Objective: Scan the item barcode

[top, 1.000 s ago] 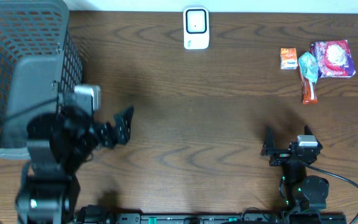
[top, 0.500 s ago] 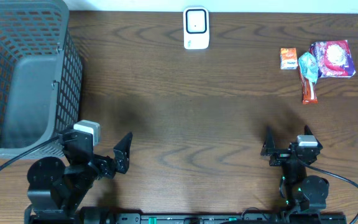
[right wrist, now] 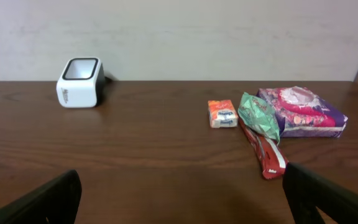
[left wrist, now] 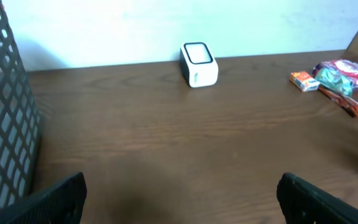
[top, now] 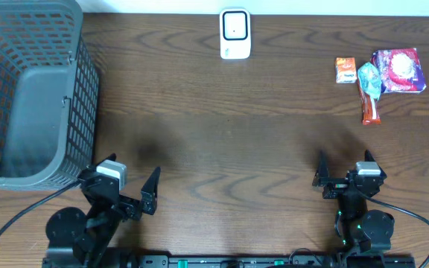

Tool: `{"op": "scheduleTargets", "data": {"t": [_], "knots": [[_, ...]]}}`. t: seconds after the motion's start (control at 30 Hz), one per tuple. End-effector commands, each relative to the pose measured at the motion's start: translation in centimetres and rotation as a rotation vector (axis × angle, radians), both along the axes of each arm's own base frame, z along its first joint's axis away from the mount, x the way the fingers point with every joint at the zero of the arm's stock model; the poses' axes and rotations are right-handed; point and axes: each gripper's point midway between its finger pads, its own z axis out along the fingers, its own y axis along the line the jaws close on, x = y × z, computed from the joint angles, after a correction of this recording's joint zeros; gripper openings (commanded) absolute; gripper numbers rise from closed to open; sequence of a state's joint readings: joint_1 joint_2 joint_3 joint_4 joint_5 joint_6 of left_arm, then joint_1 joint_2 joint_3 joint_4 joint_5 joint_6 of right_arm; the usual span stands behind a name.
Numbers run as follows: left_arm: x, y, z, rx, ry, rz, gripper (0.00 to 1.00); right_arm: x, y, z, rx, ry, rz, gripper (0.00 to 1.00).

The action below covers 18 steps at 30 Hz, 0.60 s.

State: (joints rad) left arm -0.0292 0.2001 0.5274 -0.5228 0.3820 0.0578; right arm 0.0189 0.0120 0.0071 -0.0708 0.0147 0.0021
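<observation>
Both hands spread wide at the near edge

The left hand (top: 122, 195) and right hand (top: 344, 173) sit low on the worktop (top: 222, 134), fingers wide apart (both empty). The snacks lie well away at the far right: a small orange packet (top: 345, 70), a green packet (top: 369, 78) lying over a red bar (top: 371, 110), and a purple pack (top: 399, 70) right against it. The white scanner (top: 234, 33) stands far middle, and the grey basket (top: 88, 82) is near the left hand.

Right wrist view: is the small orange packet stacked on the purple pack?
No, the orange packet lies on the bare table, with the green packet between it and the purple pack.
</observation>
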Motion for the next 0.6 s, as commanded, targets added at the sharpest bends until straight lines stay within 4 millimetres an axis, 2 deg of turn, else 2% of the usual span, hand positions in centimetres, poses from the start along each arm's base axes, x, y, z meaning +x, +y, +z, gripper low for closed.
{"op": "scheduleTargets", "data": {"t": [0.0, 0.2, 0.47, 0.57], "knots": [[0.4, 0.1, -0.9, 0.019, -0.042, 0.003, 0.98, 0.0, 0.0, 0.0, -0.014, 0.000, 0.001, 0.99], [1.2, 0.1, -1.3, 0.017, -0.124, 0.004, 0.98, 0.0, 0.0, 0.0, -0.014, -0.001, 0.002, 0.99], [1.8, 0.1, 0.0, 0.011, -0.288, 0.006, 0.98, 0.0, 0.0, 0.0, -0.014, -0.001, 0.001, 0.99], [2.1, 0.3, -0.2, 0.013, -0.309, 0.019, 0.98, 0.0, 0.0, 0.0, -0.014, 0.000, 0.002, 0.99]]}}
